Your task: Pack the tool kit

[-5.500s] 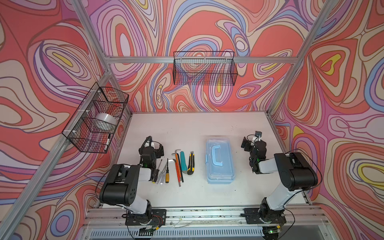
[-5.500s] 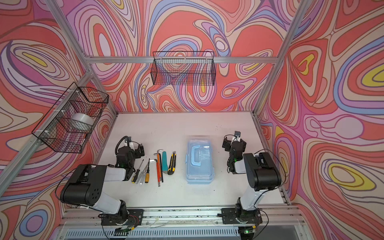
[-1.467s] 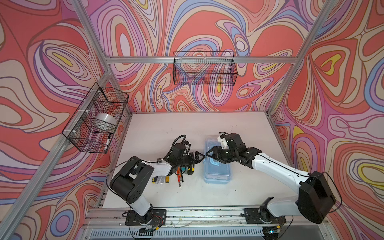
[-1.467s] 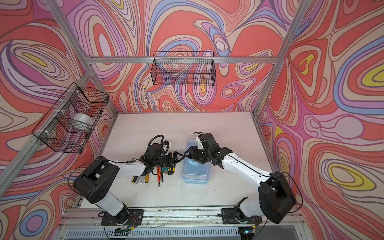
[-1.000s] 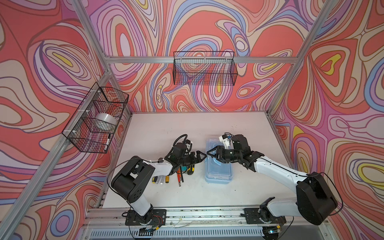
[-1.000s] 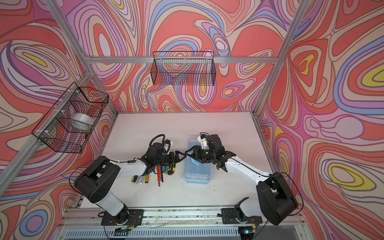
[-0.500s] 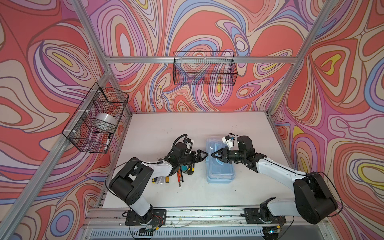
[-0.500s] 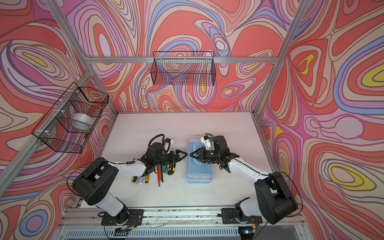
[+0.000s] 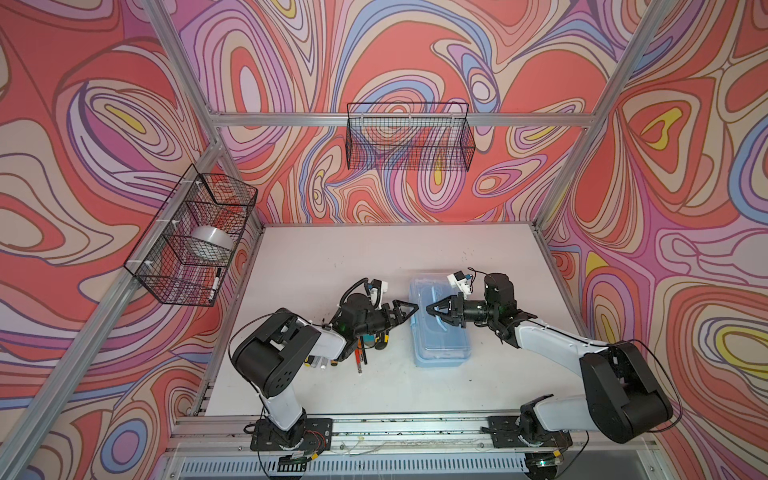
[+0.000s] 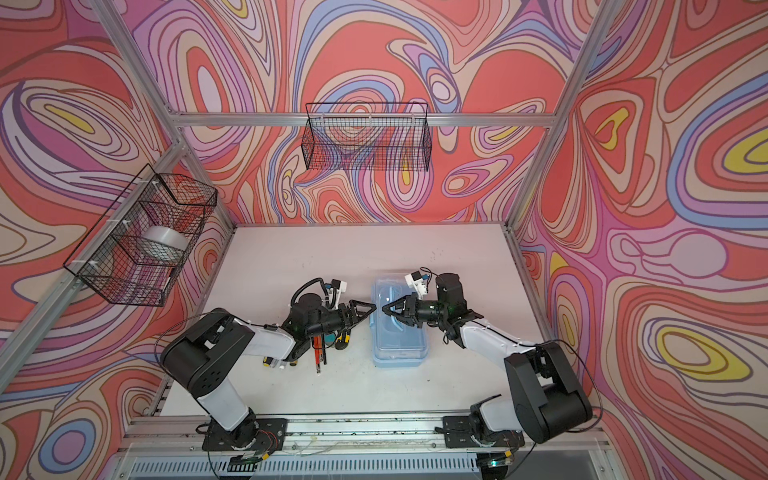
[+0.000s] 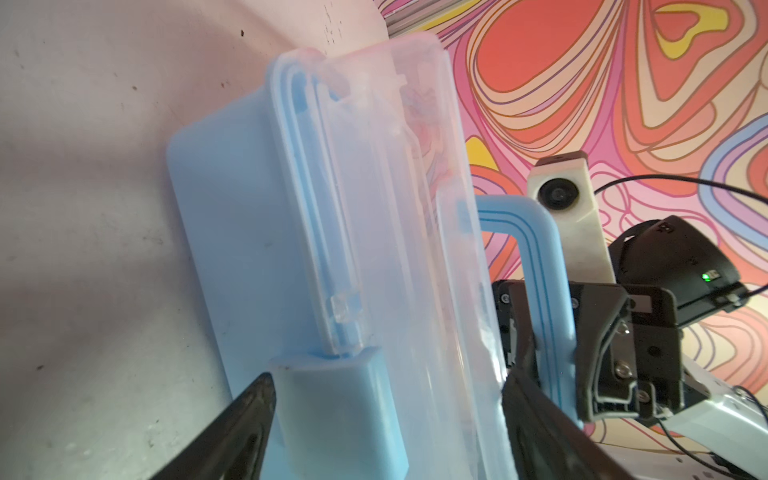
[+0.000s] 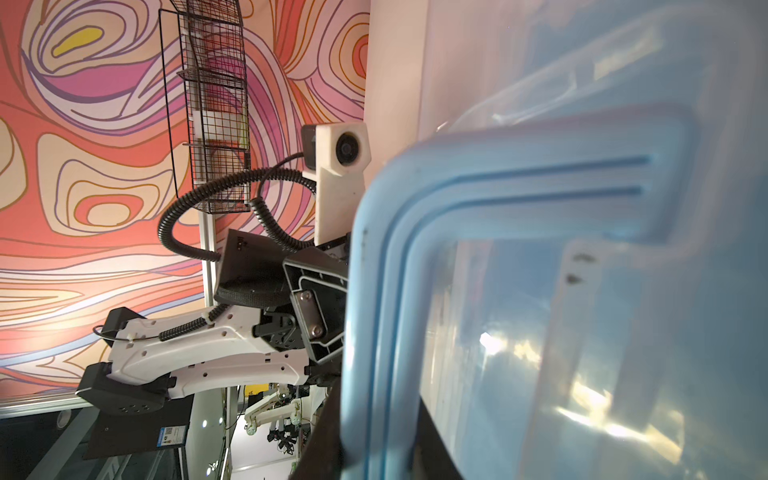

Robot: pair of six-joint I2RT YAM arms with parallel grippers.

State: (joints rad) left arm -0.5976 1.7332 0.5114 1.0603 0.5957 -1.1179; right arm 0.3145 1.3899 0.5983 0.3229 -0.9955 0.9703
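Observation:
The tool kit (image 9: pixel 441 347) (image 10: pixel 400 345), a light-blue box with a clear lid, lies on the white table in both top views, lid down. My right gripper (image 9: pixel 429 310) (image 10: pixel 384 310) (image 12: pixel 382 436) reaches in from the right and is shut on the box's blue handle (image 12: pixel 498 174) (image 11: pixel 540 257), which stands raised off the lid. My left gripper (image 9: pixel 413 311) (image 10: pixel 371 309) (image 11: pixel 386 386) is open at the box's left side, its fingers straddling the blue latch (image 11: pixel 332 399). Loose screwdrivers and knives (image 9: pixel 361 353) (image 10: pixel 320 351) lie under the left arm.
A black wire basket (image 9: pixel 191 245) on the left wall holds a tape roll and a marker. A second wire basket (image 9: pixel 409 139) hangs on the back wall. An aluminium rail (image 9: pixel 374 428) runs along the table's front edge.
The right gripper has shut on the handle and drawn slightly right, lifting the handle. The left gripper has edged right up to the box's latch side, jaws a little narrower.

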